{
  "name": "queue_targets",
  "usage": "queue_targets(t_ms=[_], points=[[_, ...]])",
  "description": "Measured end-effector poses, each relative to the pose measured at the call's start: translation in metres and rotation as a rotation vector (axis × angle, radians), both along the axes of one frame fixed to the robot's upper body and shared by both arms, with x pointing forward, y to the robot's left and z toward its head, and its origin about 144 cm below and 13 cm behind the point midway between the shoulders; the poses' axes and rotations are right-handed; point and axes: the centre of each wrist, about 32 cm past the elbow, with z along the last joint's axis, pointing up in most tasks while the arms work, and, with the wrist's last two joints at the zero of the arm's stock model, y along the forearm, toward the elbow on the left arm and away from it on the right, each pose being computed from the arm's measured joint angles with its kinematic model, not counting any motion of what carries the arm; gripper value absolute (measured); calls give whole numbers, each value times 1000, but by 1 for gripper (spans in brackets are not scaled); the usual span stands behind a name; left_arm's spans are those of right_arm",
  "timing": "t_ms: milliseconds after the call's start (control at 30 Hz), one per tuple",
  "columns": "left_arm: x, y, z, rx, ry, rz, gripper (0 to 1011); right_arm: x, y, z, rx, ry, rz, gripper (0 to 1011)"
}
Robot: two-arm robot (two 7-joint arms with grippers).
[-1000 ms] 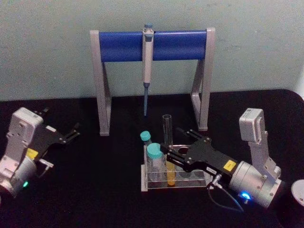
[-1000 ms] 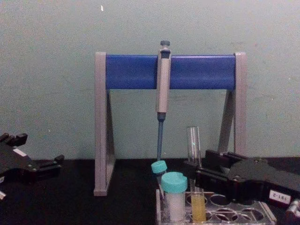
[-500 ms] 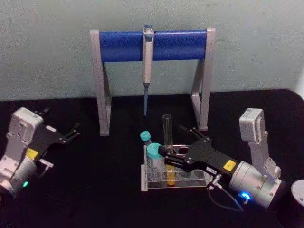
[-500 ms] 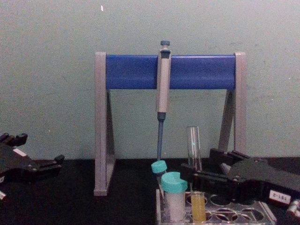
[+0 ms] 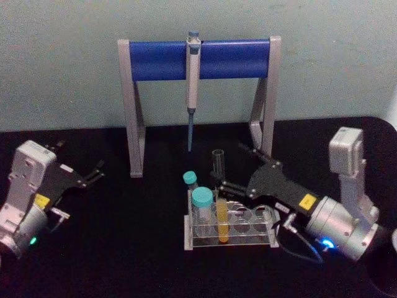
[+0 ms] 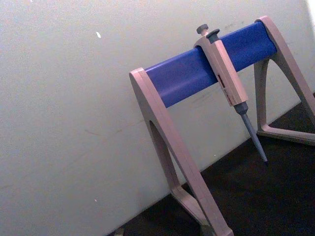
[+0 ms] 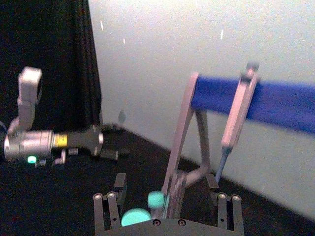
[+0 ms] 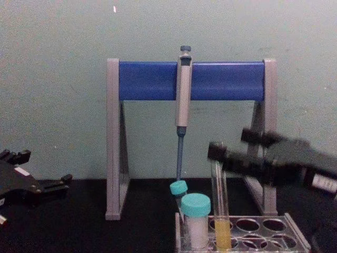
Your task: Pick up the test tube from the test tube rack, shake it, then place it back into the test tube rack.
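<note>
The test tube (image 5: 219,186) stands upright in the clear test tube rack (image 5: 231,243), with orange liquid in its lower part (image 8: 222,233). My right gripper (image 5: 229,166) is open and hovers above the rack at the height of the tube's upper end. One finger is on each side of the tube, and neither grips the glass. In the right wrist view the tube (image 7: 172,196) rises between the spread fingers (image 7: 106,209). My left gripper (image 5: 96,171) rests open at the far left, away from the rack.
Two teal-capped tubes (image 5: 201,200) stand in the rack's left end, right beside the test tube. Behind the rack stands a tall grey-and-blue stand (image 5: 155,60) with a pipette (image 5: 192,87) hanging from its bar. Black tabletop lies open between the left gripper and the rack.
The right gripper has risen from low over the rack to the level of the tube's top. The tube stays in its hole. The left arm has not moved.
</note>
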Motion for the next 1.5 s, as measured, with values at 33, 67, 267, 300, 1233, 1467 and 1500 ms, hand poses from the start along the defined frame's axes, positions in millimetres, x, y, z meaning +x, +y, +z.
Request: queue_targets(t_ms=[33,67,267,300,1233,1467,1500], points=[[0,0,0,0,0,0,1001,-1,-1,3,6,-15,-1,1000],[0,0,0,0,0,0,1001,-2,-2,9,19,-47,-10,1000],[0,0,0,0,0,0,1001,-11,-13,24,60,-138,-130,1000],[0,0,0,0,0,0,1001,-14,-16,26,69,-149,-184,1000],[0,0,0,0,0,0,1001,-32,-23,-44,-130,147,-634,1000],[0,0,0,0,0,0,1001,-32,-22,-55,-149,198,-624,1000],[0,0,0,0,0,0,1001,-32,-22,-56,-151,202,-623,1000]])
